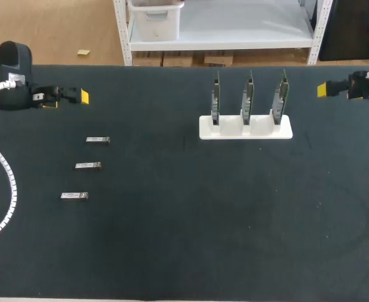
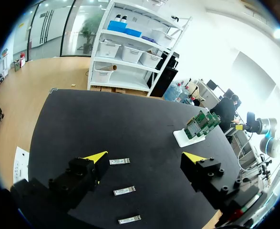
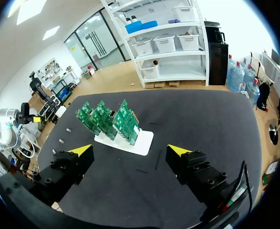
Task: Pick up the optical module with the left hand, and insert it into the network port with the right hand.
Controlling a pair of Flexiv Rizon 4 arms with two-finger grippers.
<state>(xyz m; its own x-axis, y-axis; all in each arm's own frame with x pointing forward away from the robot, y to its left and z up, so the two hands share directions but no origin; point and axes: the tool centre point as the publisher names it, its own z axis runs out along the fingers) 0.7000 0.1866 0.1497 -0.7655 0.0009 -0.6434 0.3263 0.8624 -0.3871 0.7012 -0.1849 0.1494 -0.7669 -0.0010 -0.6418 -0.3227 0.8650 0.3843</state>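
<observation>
My left gripper (image 2: 145, 156) is hanging wide open over the surface (image 1: 184, 220) and gripping nothing. Three modules (image 1: 88, 165) are lying flat in a slanting row, well left of the stand (image 1: 246, 133), and nothing is touching them. I am taking the pickup as the step in hand. The nearest module (image 2: 119, 161) looks like the easiest choice, since it is lying just ahead of my open fingers. I am planning to come straight down over it and turn so the fingers close across its narrow sides. I would grip near one end and leave the other end free for the handover. It is thin and flat, so I am expecting to go almost to the surface. My left arm is reaching in far left of the stand, level with its back edge, pointing toward it. On the stand, three cards (image 1: 248, 97) are standing upright; I cannot make out their ports. My right gripper (image 3: 130, 149) is waiting to the right of the stand, equally spread and empty.
</observation>
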